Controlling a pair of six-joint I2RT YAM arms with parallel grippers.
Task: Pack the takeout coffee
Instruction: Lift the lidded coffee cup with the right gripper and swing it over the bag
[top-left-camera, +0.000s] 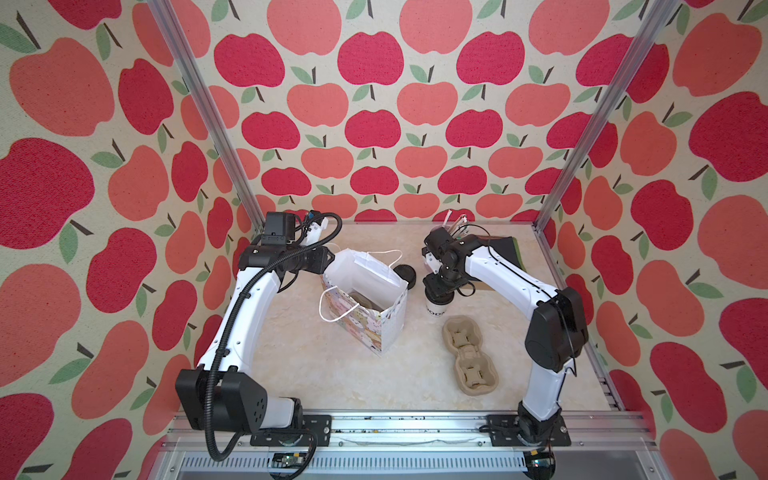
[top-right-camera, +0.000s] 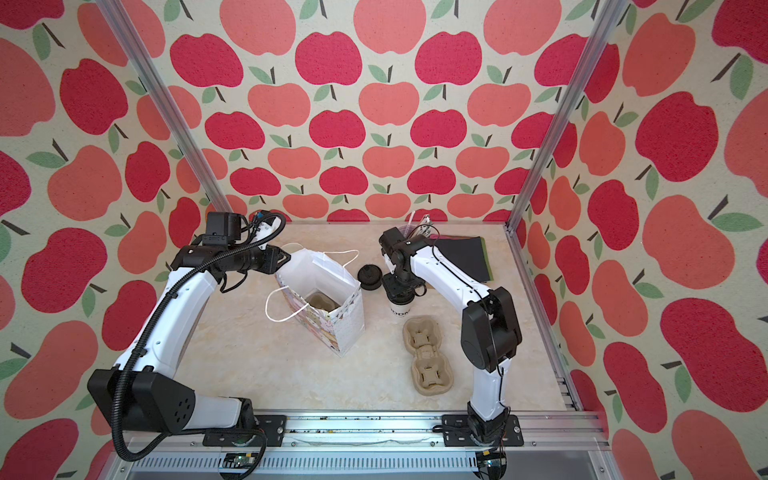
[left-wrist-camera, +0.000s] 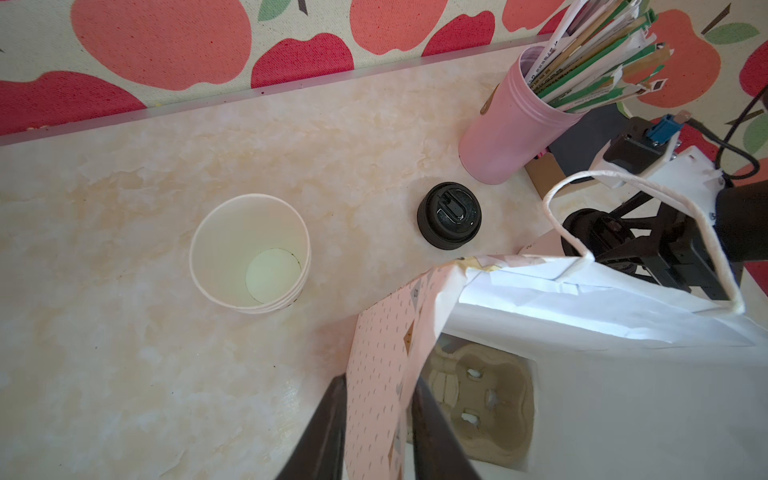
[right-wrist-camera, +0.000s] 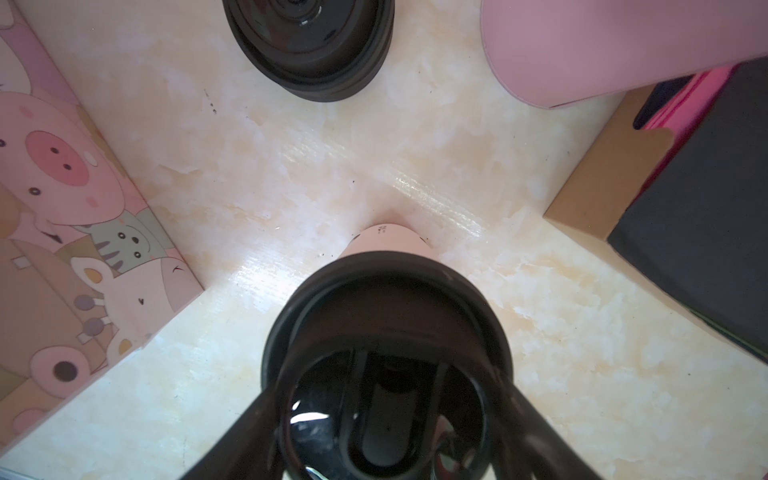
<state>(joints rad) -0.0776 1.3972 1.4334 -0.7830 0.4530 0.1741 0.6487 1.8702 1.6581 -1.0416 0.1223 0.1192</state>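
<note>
The takeout coffee (top-left-camera: 436, 309) (top-right-camera: 401, 311) is a white cup with black lettering, upright right of the bag. Its black lid (right-wrist-camera: 386, 286) sits on top. My right gripper (top-left-camera: 438, 291) (right-wrist-camera: 390, 365) comes down from above, shut on that lid with a finger on each side. Only a strip of the cup's wall (right-wrist-camera: 384, 239) shows below the lid. The paper bag (top-left-camera: 390, 328) (top-right-camera: 349, 328) stands open with a cardboard carrier (left-wrist-camera: 478, 399) on its floor. My left gripper (top-left-camera: 332, 259) (left-wrist-camera: 380, 382) is shut on the bag's patterned wall at the far-left rim.
A stack of spare black lids (top-left-camera: 405, 274) (left-wrist-camera: 449, 216) sits just behind the bag. A pink cup of sticks (left-wrist-camera: 507, 133) and a dark flat pack (top-left-camera: 503, 253) stand at the back right. A second carrier (top-left-camera: 467, 353) lies front right. Stacked plain white cups (left-wrist-camera: 249, 257) stand at the back.
</note>
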